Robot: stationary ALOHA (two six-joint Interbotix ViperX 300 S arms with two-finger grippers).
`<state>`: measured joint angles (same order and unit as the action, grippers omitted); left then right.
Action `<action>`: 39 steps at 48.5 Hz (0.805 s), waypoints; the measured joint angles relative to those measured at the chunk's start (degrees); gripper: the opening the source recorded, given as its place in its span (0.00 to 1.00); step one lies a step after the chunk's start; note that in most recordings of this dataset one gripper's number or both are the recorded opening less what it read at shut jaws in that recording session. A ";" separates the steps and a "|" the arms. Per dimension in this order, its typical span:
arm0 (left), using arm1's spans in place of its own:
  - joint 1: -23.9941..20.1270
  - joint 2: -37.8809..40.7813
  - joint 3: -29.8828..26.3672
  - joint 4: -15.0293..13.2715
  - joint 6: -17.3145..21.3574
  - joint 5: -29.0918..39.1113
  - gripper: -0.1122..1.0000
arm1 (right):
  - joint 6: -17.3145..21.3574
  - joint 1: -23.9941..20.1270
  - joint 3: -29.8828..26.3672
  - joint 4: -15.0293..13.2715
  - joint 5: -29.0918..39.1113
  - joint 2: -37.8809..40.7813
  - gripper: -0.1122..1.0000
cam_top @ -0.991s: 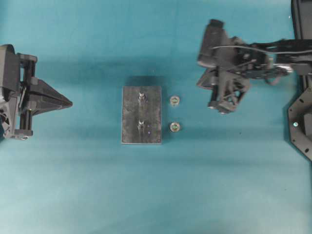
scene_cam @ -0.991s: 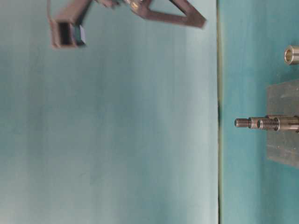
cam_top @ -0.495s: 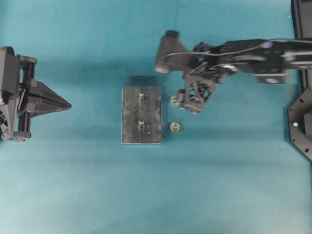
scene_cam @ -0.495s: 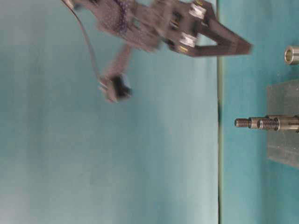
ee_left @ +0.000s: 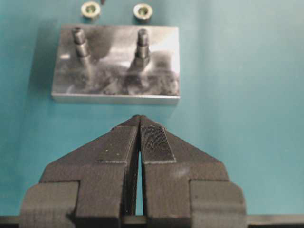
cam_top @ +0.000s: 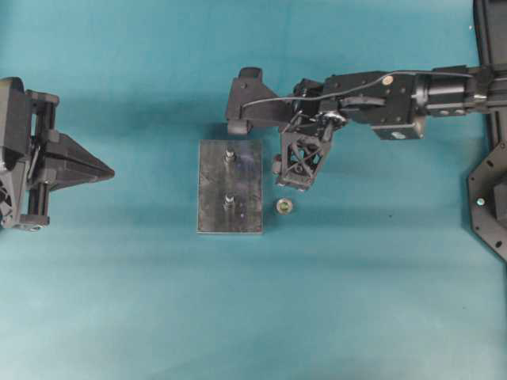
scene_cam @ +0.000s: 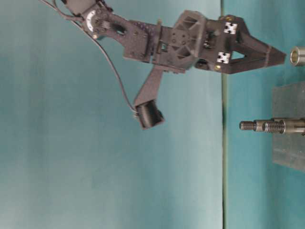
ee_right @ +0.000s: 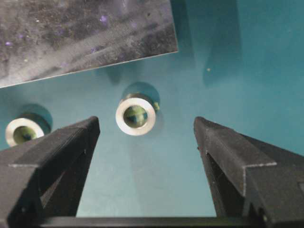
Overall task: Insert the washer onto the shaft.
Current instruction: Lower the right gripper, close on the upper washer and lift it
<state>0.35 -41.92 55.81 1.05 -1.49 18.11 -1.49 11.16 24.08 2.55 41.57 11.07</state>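
Even, bright light — soft shadows, slight blur

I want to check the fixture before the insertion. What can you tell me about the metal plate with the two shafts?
The plate is a grey, scuffed rectangular metal block lying flat on the teal table. Two upright stepped shafts with threaded tips stand on it, both bare. Two washers lie beside one long edge, apart from it. No end effector touches it.

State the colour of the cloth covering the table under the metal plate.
Teal, a blue-green, plain with no pattern. The table cloth shows best in the overhead view, around the metal plate.
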 measured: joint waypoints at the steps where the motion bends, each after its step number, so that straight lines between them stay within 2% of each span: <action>1: 0.00 0.00 0.00 0.00 0.00 0.00 0.10 | 0.00 -0.09 0.00 0.00 0.00 0.09 0.87; 24: 0.00 0.00 0.00 0.00 0.00 0.09 0.10 | 0.00 -0.44 -0.09 0.00 -2.64 3.16 0.85; 39: 0.09 0.00 0.00 -0.09 0.00 0.09 0.10 | 0.00 -0.53 -0.09 0.00 -2.46 3.52 0.70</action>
<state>0.44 -41.92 55.81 0.97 -1.49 18.19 -1.49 10.63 23.99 2.55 39.11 14.59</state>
